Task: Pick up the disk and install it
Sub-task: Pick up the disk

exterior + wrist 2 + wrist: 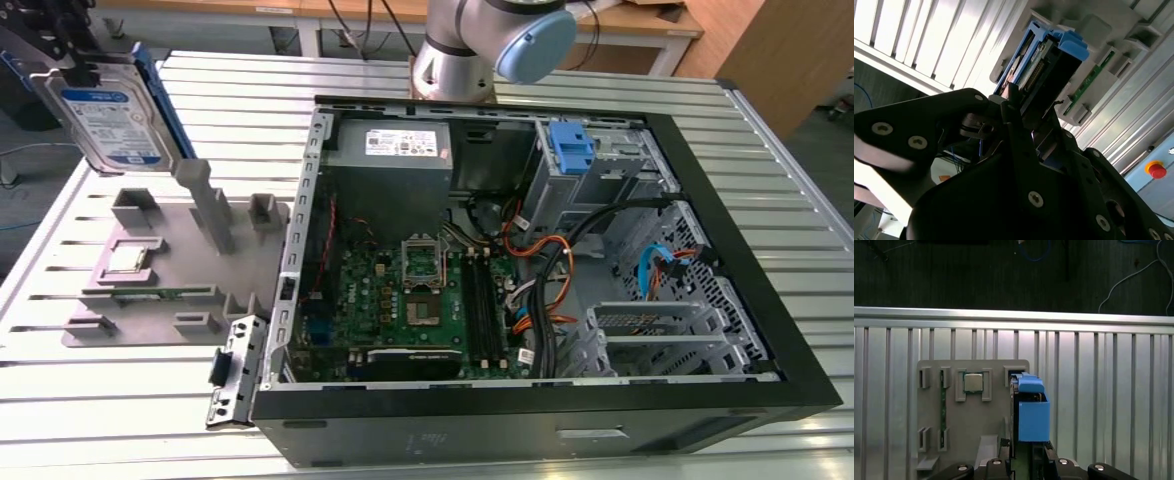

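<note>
Silver with blue rails, the disk point(114, 112) is held upright, clamped in the end effector point(1025, 461). In the exterior view it is seen at ten o'clock from the open computer case point(767, 300) and at twelve o'clock from the grey fixture point(174, 265) on the slatted worktop point(120, 400). Its blue handle end point(1031, 410) is turned away from the end effector.

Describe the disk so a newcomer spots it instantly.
From the open computer case, look to the exterior view's left, above the grey parts holder. The disk is there on edge: silver, white-and-blue label, blue rails, unlike the driveless blue bracket in the case.
</note>
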